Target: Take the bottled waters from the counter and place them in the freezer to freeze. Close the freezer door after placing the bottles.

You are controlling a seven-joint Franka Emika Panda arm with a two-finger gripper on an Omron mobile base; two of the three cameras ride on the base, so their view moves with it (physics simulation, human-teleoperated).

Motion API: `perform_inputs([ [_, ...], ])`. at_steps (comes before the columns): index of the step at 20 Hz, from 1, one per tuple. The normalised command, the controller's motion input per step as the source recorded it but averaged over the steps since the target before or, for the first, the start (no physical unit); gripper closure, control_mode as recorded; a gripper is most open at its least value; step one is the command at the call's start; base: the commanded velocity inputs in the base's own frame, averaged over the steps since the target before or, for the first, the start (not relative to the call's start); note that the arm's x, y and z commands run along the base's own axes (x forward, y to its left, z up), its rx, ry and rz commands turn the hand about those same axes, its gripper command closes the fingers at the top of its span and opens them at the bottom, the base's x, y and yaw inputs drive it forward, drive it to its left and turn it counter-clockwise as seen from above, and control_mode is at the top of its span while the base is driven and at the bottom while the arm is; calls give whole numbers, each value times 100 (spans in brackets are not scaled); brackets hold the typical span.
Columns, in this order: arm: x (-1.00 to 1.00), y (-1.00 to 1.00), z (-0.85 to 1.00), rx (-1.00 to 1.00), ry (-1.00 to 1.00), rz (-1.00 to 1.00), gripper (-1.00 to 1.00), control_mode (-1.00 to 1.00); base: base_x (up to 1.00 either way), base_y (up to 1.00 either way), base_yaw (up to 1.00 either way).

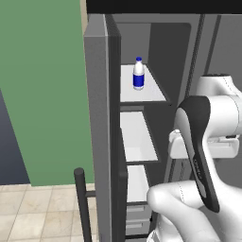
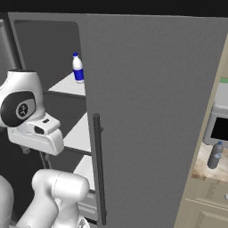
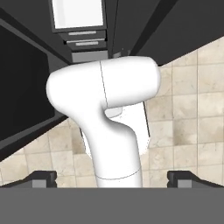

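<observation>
Bottled waters are split between two places: the white bottle with the blue label (image 1: 138, 73) stands upright on the top white shelf (image 1: 142, 94) inside the freezer (image 1: 160, 56), while the translucent grey bottle (image 2: 215, 155) stands on the marbled counter (image 2: 213, 171), off to the right, in front of a dark-windowed appliance (image 2: 221, 129). So roughly half the carrying looks done; the grey bottle has yet to be fetched and shelved, and the door closed after it.

Below the top shelf sit two more white shelves and then grey drawers (image 1: 138, 212). The freezer door (image 1: 97, 118) stands swung open on the left, edge-on in the left base view, its dark bar handle (image 1: 82, 203) low in the picture. The neighbouring plain grey door (image 2: 151, 111) is shut.

In the hand view the gripper (image 3: 112, 178) points down at the tiled floor (image 3: 192, 100), fingertips (image 3: 41, 177) spread wide apart with nothing between them. My guess is that the next step calls for turning toward the counter for the grey bottle
</observation>
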Motion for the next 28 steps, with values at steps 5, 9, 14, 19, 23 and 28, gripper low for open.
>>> perform_inputs([
  [5,0,0,-1,0,0,0,-100,-100,0,0,0],
  [9,0,0,0,0,0,0,-100,-100,0,0,0],
  [14,0,0,0,0,0,0,-100,-100,0,0,0],
  [19,-1,0,0,0,0,0,-100,-100,0,0,0],
  [23,-7,-1,0,0,0,0,-100,100,-10,-5,-1],
  [28,0,0,0,0,0,0,-100,100,-10,-12,-2],
])
